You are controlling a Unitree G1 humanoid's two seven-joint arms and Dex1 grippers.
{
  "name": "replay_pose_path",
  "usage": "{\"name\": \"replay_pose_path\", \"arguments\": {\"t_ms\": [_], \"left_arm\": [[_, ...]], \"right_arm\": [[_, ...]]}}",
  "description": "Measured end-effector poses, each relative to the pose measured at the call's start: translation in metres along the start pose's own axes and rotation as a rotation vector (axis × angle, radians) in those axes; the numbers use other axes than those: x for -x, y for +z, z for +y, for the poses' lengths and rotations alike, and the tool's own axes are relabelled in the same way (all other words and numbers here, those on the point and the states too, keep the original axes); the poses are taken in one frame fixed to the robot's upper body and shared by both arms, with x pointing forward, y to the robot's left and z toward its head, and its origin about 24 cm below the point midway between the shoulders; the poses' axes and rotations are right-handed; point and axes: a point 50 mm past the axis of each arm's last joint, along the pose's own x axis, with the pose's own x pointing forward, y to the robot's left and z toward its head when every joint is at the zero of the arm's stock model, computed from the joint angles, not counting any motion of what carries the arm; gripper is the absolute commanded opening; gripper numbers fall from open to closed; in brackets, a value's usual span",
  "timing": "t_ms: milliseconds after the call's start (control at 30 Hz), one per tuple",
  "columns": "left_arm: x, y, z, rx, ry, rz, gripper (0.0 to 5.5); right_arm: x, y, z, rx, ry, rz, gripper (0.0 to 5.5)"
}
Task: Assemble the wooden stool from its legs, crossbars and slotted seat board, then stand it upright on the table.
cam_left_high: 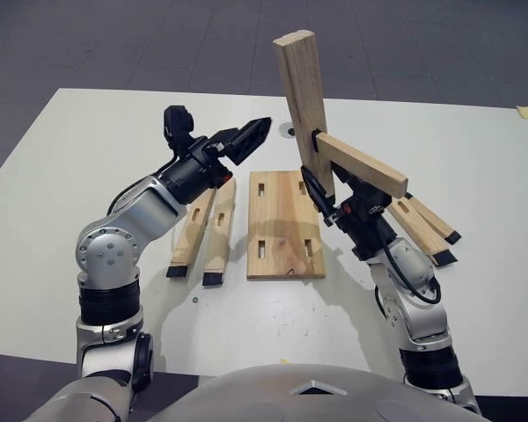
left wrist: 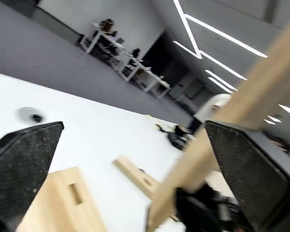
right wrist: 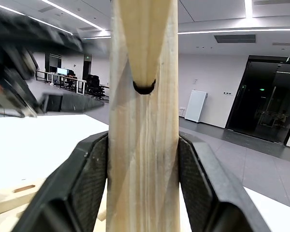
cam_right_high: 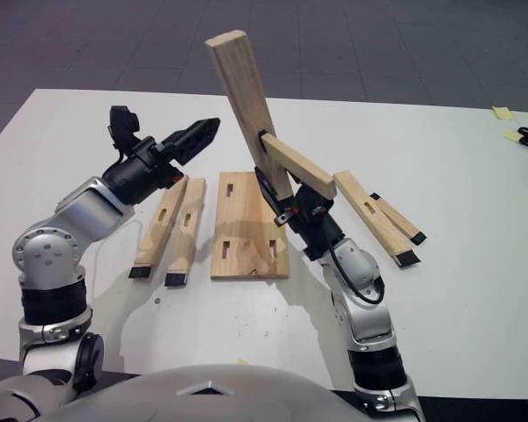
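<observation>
Clamping a pale wooden stool leg (cam_left_high: 304, 97) near its lower end, the right gripper (cam_left_high: 324, 195) holds it raised and tilted, its top leaning away from the robot and slightly to the left. In the right wrist view the black ridged pads (right wrist: 89, 183) press flat against both faces of the wood. A light wooden crossbar (cam_left_high: 365, 164) is seated in a slot in this leg just above the grip and sticks out to the right, sloping downward. The leg's lower end sits over the far right corner of the flat rectangular wooden seat board (cam_left_high: 284, 224), which lies on the white table (cam_left_high: 70, 176) between the two arms and shows four small rectangular slots. Leg and board do not touch, as the gripper holds the leg well above the board. The left gripper (cam_left_high: 257, 130) hangs in the air to the left of the held leg, above the far ends of two tapered wooden legs with black feet (cam_left_high: 192, 233), and points towards the held leg. Its wrist view shows the two dark fingers (left wrist: 19, 164) spread wide with nothing between them. Those two legs lie side by side just left of the board, black feet towards the robot. A slotted leg with a black foot and a narrower crossbar with black tips (cam_left_high: 422, 229) lie together at an angle on the table to the right of the right arm.
</observation>
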Motion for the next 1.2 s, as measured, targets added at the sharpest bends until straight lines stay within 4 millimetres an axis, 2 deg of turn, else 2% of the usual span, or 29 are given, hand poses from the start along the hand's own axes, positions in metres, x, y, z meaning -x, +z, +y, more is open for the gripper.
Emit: {"name": "replay_pose_path", "arguments": {"t_ms": [167, 300, 433, 700, 1200], "left_arm": [[0.006, 0.011, -0.011, -0.081, -0.101, 0.031, 5.40], [-0.008, -0.001, -0.011, -0.175, -0.061, 0.063, 5.40], [-0.019, -0.013, -0.014, -0.176, -0.061, 0.046, 5.40], [-0.027, -0.001, -0.016, -0.137, -0.042, -0.093, 4.02], [-0.031, -0.015, -0.016, -0.172, -0.024, -0.065, 1.39]], "right_arm": [[0.006, -0.005, -0.002, -0.002, -0.013, 0.040, 2.08], [0.006, -0.008, 0.002, 0.019, 0.044, 0.072, 2.08], [0.003, -0.007, 0.006, 0.073, 0.111, 0.087, 2.08], [0.003, -0.008, 0.007, 0.109, 0.132, 0.104, 2.08], [0.003, -0.009, 0.007, 0.104, 0.118, 0.107, 2.08]]}}
